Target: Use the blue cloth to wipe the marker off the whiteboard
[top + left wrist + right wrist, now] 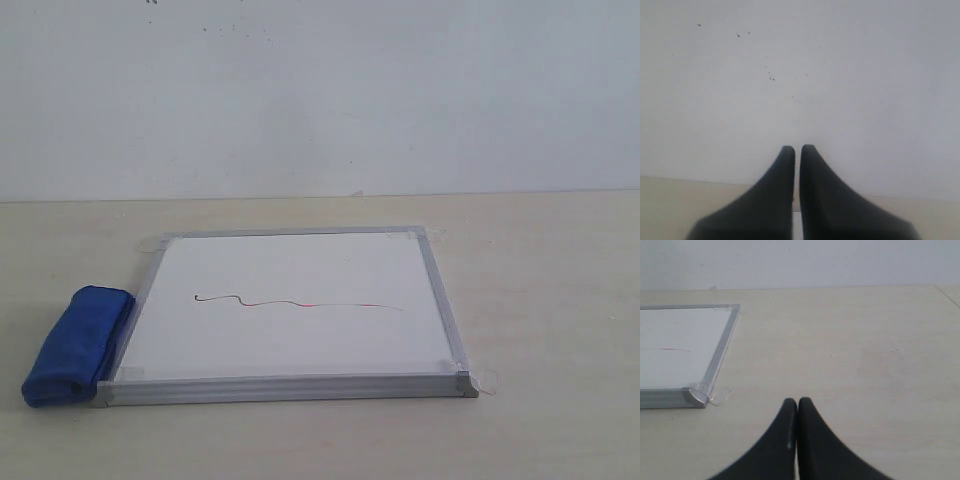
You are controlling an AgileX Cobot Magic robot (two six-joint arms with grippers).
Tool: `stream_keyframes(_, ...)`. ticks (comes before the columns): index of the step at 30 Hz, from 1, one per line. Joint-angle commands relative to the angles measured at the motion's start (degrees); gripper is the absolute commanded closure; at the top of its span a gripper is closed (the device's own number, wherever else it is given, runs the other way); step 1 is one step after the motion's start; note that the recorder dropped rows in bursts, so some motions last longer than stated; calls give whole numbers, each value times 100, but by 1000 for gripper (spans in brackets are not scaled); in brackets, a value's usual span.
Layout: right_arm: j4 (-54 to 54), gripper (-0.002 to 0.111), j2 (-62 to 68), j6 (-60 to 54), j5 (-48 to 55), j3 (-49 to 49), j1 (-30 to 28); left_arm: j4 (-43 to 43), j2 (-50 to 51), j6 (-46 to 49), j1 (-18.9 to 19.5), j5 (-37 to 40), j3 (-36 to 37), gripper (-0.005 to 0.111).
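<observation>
Cloth [78, 345] lies lengthwise along left frame of whiteboard [300, 340].

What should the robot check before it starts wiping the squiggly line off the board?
1. Blue cloth lying free beside the whiteboard: ok.
2. Marker line wiped away: not ok, it's there.
3. Left gripper open to grab: not ok, shut.
4. Left gripper near the cloth: not ok, it's high above the table; its camera sees mostly wall.
5. Right gripper off the whiteboard: ok, shut, over the table.
</observation>
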Motion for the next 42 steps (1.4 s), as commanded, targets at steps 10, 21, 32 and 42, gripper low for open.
stream_keyframes(10, -34, 108, -28, -4, -13, 26, -45, -971, 19, -679, -29, 303, -622, 103)
stream_keyframes(21, -34, 108, -28, 7, -16, 26, -45, -971, 3943, 1705, -29, 3418, -3695, 103)
stream_keyframes(32, -34, 108, -28, 7, -16, 26, -45, -648, 7115, 2072, -29, 2453, -4147, 103)
stream_keyframes(42, -34, 108, -28, 7, -16, 26, -45, -495, 8709, 2020, -7, 1870, -4147, 88)
